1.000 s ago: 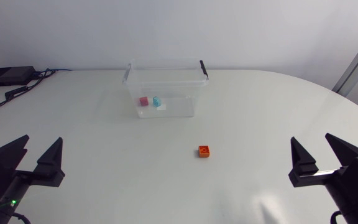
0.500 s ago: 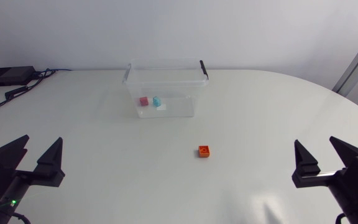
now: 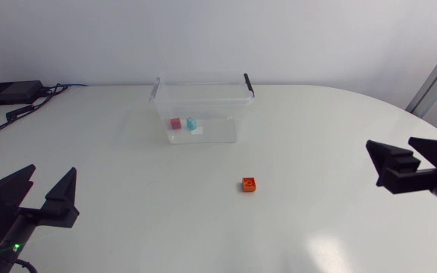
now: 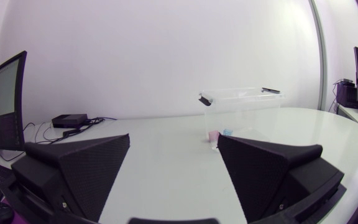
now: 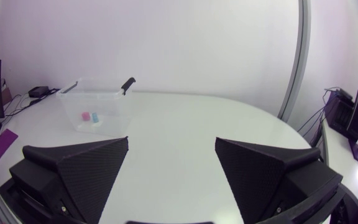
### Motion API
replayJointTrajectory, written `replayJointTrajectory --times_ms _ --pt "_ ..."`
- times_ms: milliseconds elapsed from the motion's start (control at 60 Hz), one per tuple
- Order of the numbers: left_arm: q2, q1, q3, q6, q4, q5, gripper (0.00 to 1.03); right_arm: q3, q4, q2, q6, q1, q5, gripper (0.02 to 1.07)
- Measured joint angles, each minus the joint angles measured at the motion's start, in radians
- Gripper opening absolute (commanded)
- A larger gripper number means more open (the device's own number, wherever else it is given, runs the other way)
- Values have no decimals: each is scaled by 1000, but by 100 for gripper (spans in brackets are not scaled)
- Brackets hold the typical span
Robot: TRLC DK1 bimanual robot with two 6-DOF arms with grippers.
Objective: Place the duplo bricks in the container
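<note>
An orange duplo brick (image 3: 249,184) lies alone on the white table, in front of the clear plastic container (image 3: 201,85). Inside the container rest a pink brick (image 3: 175,123) and a light blue brick (image 3: 191,123), also visible ahead of my left gripper (image 4: 173,158) as the pink brick (image 4: 212,135) and blue brick (image 4: 227,132). My left gripper (image 3: 42,191) stands open and empty near the front left. My right gripper (image 3: 402,157) is open and empty at the right edge, well right of the orange brick. In the right wrist view, the container (image 5: 98,93) stands far ahead of my right gripper (image 5: 171,158).
A black box with cables (image 3: 10,92) sits at the table's back left corner. The container has a black handle clip (image 3: 249,83) on its right rim. A small white piece (image 3: 197,131) lies on the container's floor.
My right gripper has risen and swung toward the back of the table along the right edge. The left arm and the bricks have stayed put.
</note>
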Motion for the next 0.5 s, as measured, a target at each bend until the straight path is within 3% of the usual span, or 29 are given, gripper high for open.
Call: replayJointTrajectory --times_ms 200,500 --pt "0 0 0 0 0 0 99 249 -170 367 186 120 8 103" --pt "0 0 0 0 0 0 99 335 -196 683 265 271 76 103"
